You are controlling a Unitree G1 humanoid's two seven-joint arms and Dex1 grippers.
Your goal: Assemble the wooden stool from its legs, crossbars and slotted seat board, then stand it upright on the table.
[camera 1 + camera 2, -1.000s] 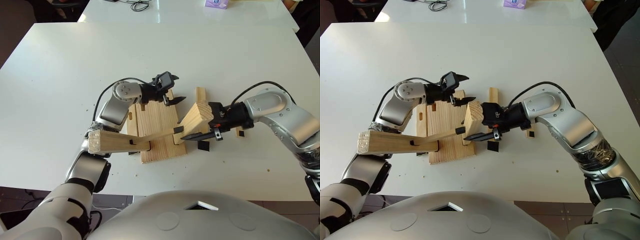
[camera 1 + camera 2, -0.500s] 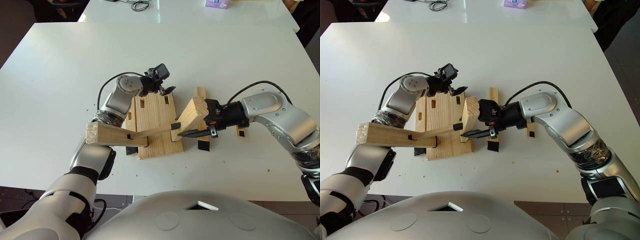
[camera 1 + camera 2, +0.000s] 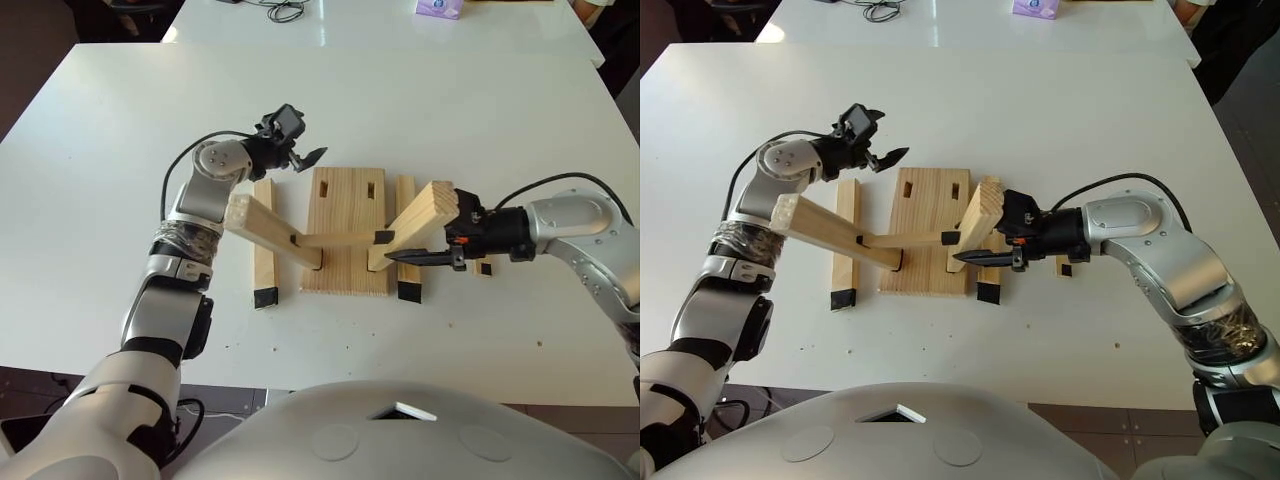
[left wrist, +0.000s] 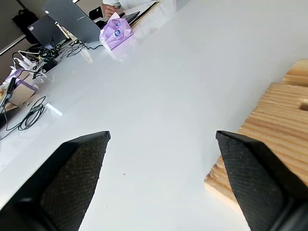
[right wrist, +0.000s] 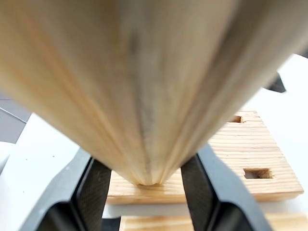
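Left wrist view: two dark fingers [image 4: 79,173] wide apart, between them bare table [image 4: 159,96] and a corner of the board [image 4: 274,125]; far behind, a tissue pack [image 4: 117,34] and a laptop [image 4: 72,19]. From the head: left gripper [image 3: 303,157] open and holding nothing, above the table just beyond the board's far-left corner. Right wrist view: held leg [image 5: 134,72] pinched between both fingers [image 5: 98,192].

Count: one board, flat, two slots [image 3: 325,187] near its far edge; four legs; two crossbars [image 3: 345,240].

Loose left leg [image 3: 264,270] and loose right leg [image 3: 404,192] flat on the table at either side of the board, long axes running away from the robot, black feet nearest. Over the board, tilted leg [image 3: 270,228] leaning up and leftward, crossbar running left-right, held leg leaning up and rightward, clamped in the right gripper [image 3: 415,250]
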